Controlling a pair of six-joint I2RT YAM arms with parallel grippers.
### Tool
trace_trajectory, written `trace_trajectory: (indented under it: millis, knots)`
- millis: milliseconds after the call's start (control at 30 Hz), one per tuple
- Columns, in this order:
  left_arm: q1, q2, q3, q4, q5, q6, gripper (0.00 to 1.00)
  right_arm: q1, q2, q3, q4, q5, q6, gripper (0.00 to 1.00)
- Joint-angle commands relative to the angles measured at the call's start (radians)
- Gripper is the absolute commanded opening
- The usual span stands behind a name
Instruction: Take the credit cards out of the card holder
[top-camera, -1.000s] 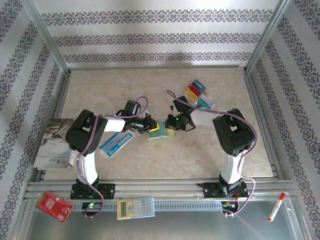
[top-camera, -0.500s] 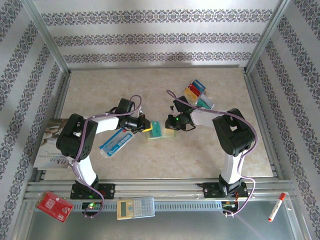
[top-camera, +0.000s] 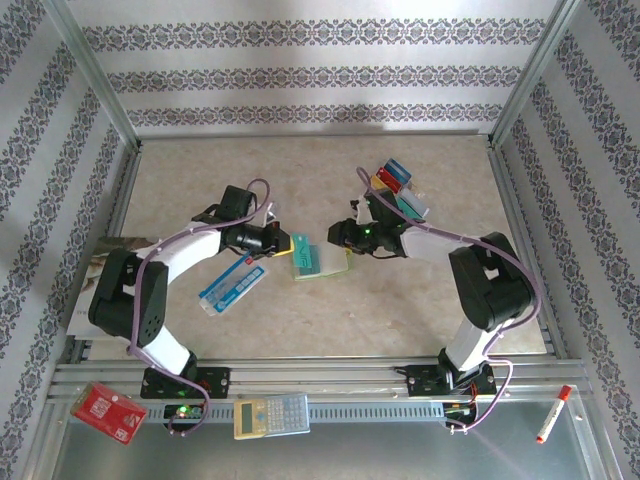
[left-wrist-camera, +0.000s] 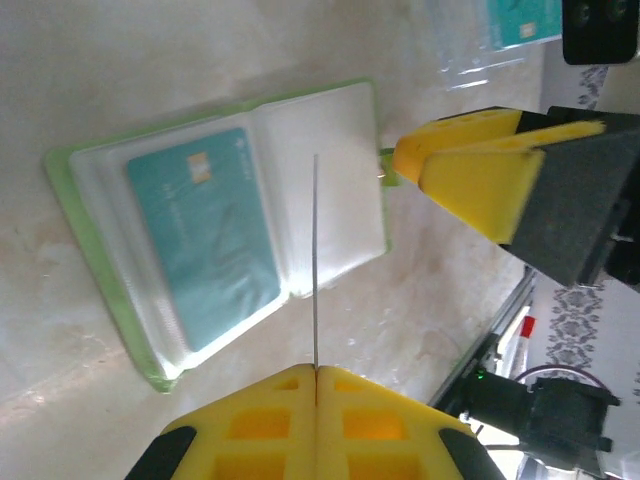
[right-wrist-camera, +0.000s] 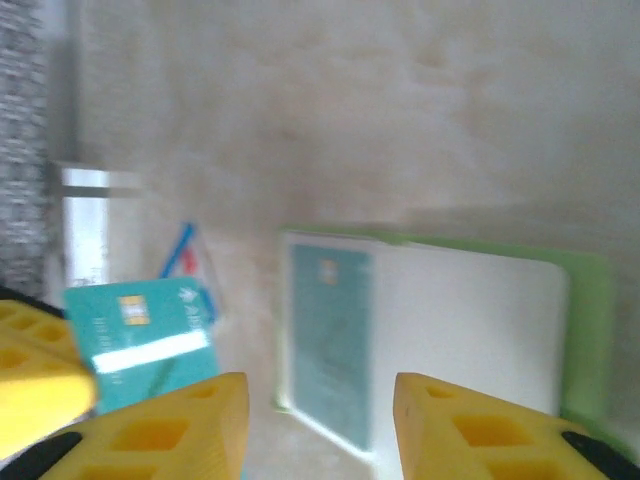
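The lime-green card holder (top-camera: 325, 270) lies open on the table between the arms, with one teal credit card (left-wrist-camera: 205, 235) still in its clear sleeve. My left gripper (left-wrist-camera: 316, 372) is shut on another thin card, seen edge-on from its wrist. The right wrist view shows that card to be teal (right-wrist-camera: 140, 340). In the top view the left gripper (top-camera: 280, 243) sits just left of the holder. My right gripper (right-wrist-camera: 320, 400) hangs open over the holder (right-wrist-camera: 480, 320), nothing between its fingers. It stands at the holder's right end (top-camera: 340, 235).
Several loose cards (top-camera: 395, 188) lie piled at the back right. A blue-and-white packet (top-camera: 232, 286) lies left of the holder and a book (top-camera: 105, 285) at the left edge. A red board (top-camera: 108, 412), calculator (top-camera: 270, 415) and marker (top-camera: 552, 414) rest on the near rail.
My left gripper has drawn back to the left, away from the holder, with the card in it. My right gripper has opened and has risen.
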Motion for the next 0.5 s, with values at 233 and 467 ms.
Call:
trace_trajectory:
  millis: [233,467]
  knots:
    - [0.010,-0.075,-0.086,0.494,0.136,-0.390,0.00,-0.024,-0.095,-0.101,0.364,-0.199,0.173,0.66]
    - [0.008,-0.074,-0.105,0.663,0.162,-0.512,0.00,-0.031,-0.088,-0.095,0.476,-0.266,0.296,0.66]
